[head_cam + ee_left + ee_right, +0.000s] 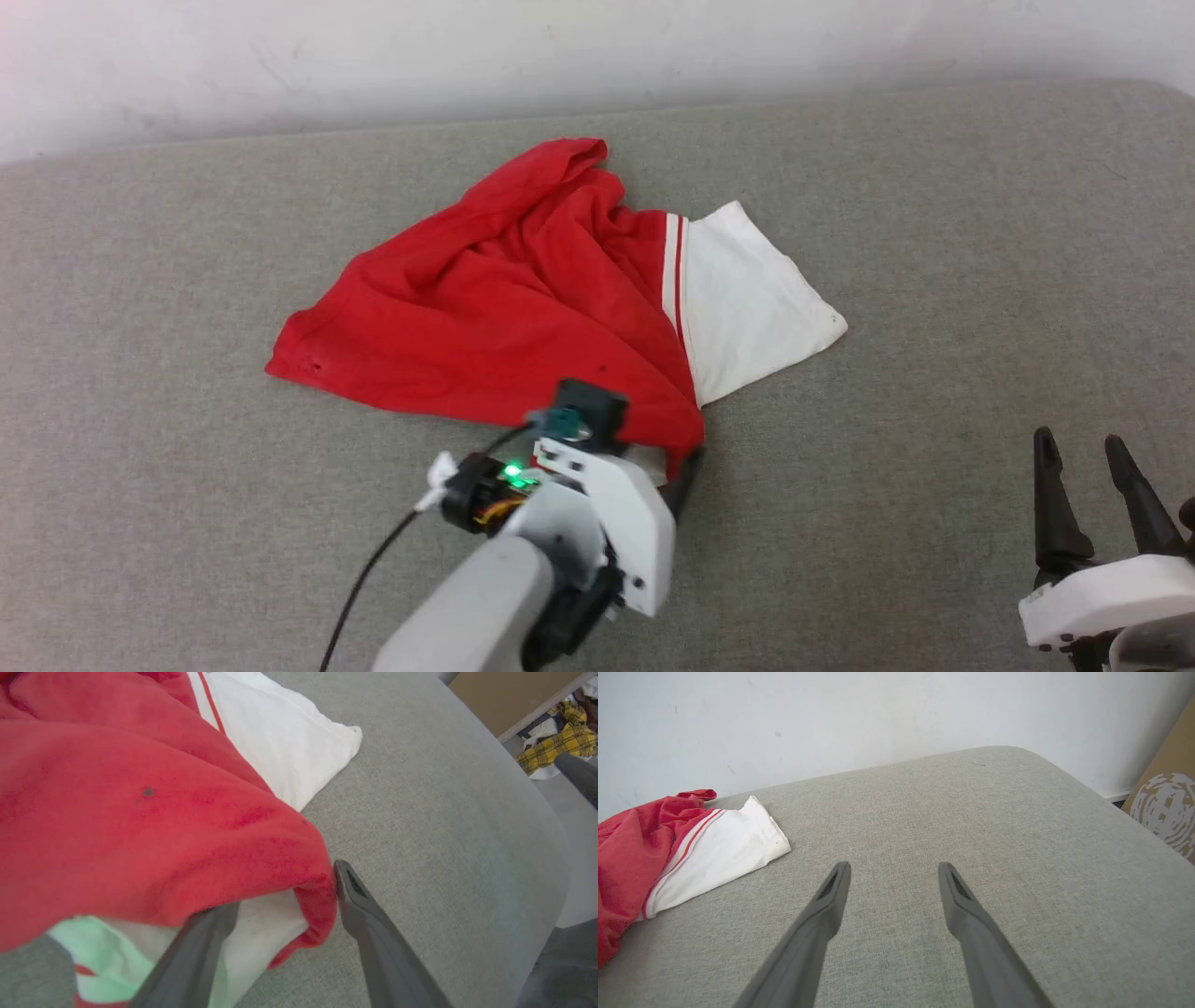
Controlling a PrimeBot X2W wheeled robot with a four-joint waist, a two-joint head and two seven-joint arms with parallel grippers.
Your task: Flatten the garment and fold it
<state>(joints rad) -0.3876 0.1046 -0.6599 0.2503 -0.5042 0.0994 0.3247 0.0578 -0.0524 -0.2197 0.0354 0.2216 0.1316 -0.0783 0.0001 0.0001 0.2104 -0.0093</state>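
The garment (504, 308) is a red T-shirt lying crumpled on the grey padded surface (934, 233), one white sleeve (747, 299) spread flat to the right. My left gripper (658, 462) sits at the shirt's near right corner. In the left wrist view its jaws stand wide apart (287, 891); the red hem (317, 905) lies loosely between them and drapes over the left finger, whose tip is hidden. The other white sleeve, with red stripes (107, 947), shows under the hem. My right gripper (1080, 439) is open over bare surface at the lower right (894, 865), well apart from the garment (626, 858).
A pale wall (597, 56) runs along the far edge of the surface. The surface rounds off at its right edge (556, 826). Beyond it are a cardboard sheet (1167, 807) and a yellow plaid cloth (560, 746) on the floor.
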